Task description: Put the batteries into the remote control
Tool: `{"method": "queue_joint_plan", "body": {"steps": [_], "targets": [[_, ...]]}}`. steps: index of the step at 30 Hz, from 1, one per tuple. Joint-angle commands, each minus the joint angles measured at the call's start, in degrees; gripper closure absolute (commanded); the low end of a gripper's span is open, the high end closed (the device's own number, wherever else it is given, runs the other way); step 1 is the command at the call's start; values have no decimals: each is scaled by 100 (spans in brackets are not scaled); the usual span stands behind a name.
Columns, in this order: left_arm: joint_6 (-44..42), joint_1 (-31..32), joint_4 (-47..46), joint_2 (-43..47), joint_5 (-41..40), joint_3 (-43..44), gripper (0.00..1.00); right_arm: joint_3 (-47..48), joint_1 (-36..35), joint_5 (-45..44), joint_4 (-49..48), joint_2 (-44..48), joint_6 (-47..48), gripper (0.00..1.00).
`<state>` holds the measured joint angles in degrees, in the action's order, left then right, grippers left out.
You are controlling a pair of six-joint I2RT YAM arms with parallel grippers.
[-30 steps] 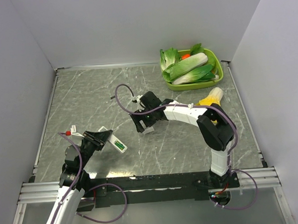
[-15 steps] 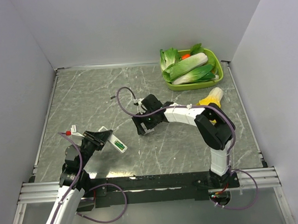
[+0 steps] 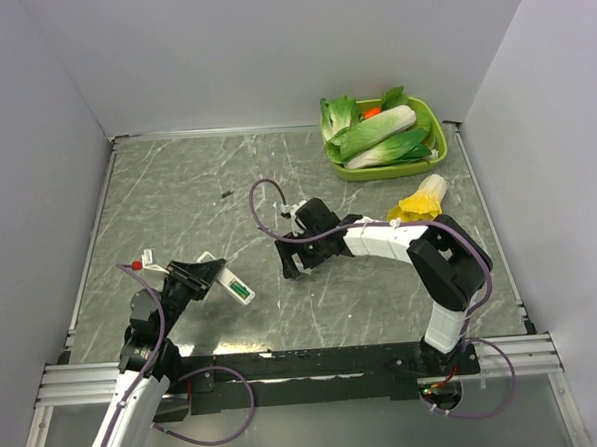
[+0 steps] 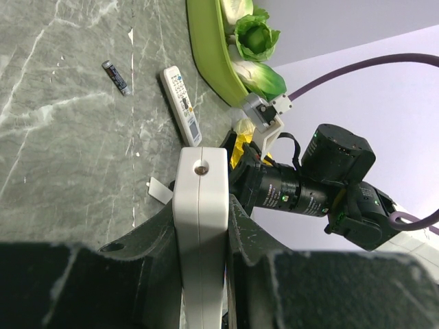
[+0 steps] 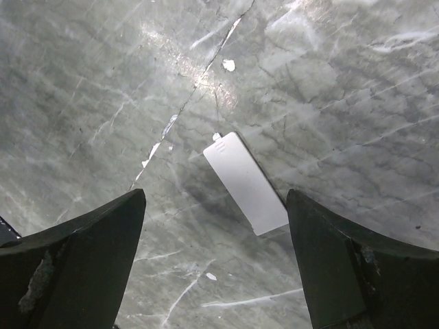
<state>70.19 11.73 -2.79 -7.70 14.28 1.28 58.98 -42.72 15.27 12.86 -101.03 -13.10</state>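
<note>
The grey stone table (image 3: 177,190) holds everything. The green tray (image 3: 437,156) of leafy greens sits in the far right corner, out of the way. The left gripper (image 3: 194,279) is close to the near left corner. Its jaws squeeze the white remote control (image 3: 228,282) from both sides, and the remote's open back faces up. The right gripper (image 5: 214,205) hangs low over the middle of the table with its jaws spread wide and nothing in them. Right under it, flat on the table, lies the small white battery cover (image 5: 245,182). A green battery (image 3: 238,288) sits inside the remote's open back, but I cannot tell if both batteries are in there. A second remote with coloured buttons (image 4: 182,103) lies past the middle, toward the tray, and a tiny dark stick (image 4: 115,76) lies near it. I think the loading is about done and the job now is putting the cover back on. Next the right gripper needs to go down and pinch the cover by its long sides. That looks tricky, because the cover is thin and flat, so the fingers must get very close to the table.
</note>
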Motion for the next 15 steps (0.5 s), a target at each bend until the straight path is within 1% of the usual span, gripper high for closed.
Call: {"method": "queue_joint_plan", "body": {"steps": [1, 5, 15], "targets": [[108, -4, -398, -12, 118, -356, 98, -106, -26, -76, 313, 233, -9, 9], [117, -4, -372, 23, 127, -365, 98, 78, -96, -129, 568, 128, 185, 10], [126, 5, -380, 32, 110, -356, 98, 298, -421, -401, 1139, 93, 212, 12]]}}
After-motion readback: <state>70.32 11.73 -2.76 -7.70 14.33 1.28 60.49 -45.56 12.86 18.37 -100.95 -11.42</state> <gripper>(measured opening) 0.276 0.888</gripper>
